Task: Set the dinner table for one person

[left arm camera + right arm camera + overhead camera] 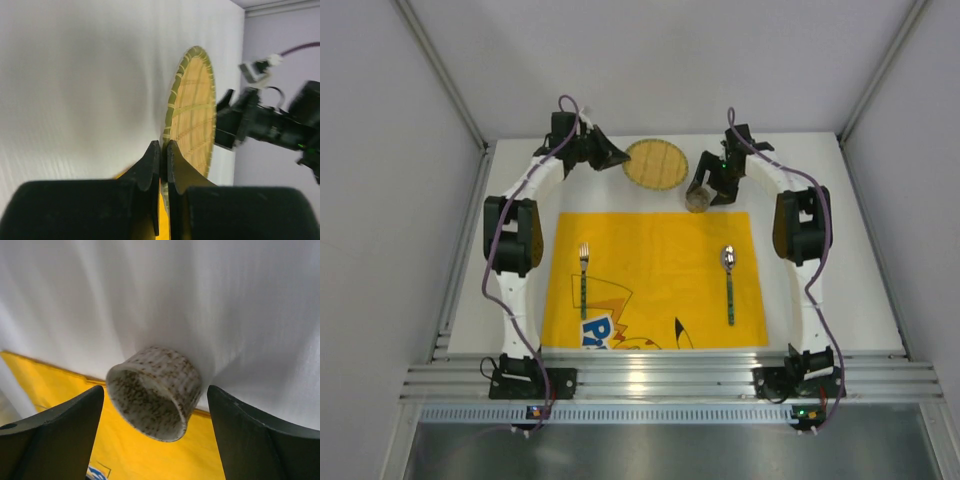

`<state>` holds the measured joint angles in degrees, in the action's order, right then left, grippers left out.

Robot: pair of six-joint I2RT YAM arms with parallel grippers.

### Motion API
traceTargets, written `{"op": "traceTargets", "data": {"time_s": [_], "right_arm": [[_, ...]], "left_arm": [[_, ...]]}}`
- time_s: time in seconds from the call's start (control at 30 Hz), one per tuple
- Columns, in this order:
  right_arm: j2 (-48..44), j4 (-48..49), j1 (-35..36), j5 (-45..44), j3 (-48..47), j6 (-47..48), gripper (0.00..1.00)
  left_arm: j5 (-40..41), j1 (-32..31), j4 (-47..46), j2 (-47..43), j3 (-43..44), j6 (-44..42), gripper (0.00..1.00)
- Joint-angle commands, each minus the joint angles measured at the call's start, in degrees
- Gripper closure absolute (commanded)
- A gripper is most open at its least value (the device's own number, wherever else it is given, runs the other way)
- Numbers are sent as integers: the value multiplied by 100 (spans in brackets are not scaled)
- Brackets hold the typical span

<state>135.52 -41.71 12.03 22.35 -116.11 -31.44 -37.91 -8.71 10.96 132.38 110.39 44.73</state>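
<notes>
Woven plate [195, 110] rim pinched by my left gripper [161, 148]; right gripper [155, 392] spread astride speckled cup [150, 397]. Next, I reckon: close on cup, plate onto yellow mat [660, 270].

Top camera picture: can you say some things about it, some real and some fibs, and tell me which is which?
1. The fork lies on the left part of the yellow mat. True.
2. The spoon lies on the bare white table. False: it lies on the mat's right part.
3. The right gripper is open around the speckled cup. True.
4. The woven plate sits mid-mat. False: it is past the mat's far edge.
5. The left gripper is wide open. False: it is shut on the plate's rim.
</notes>
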Motion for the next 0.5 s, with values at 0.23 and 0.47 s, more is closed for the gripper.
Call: {"op": "traceTargets", "data": {"time_s": [0.23,0.47], "right_arm": [[-325,5,-122,-714,387,252,41],[-237,5,-157,-697,388,217,72]], "left_arm": [[91,-17,-95,-3190,-2879,-464,100],[223,-166,406,-4220,-4147,-825,100]]}}
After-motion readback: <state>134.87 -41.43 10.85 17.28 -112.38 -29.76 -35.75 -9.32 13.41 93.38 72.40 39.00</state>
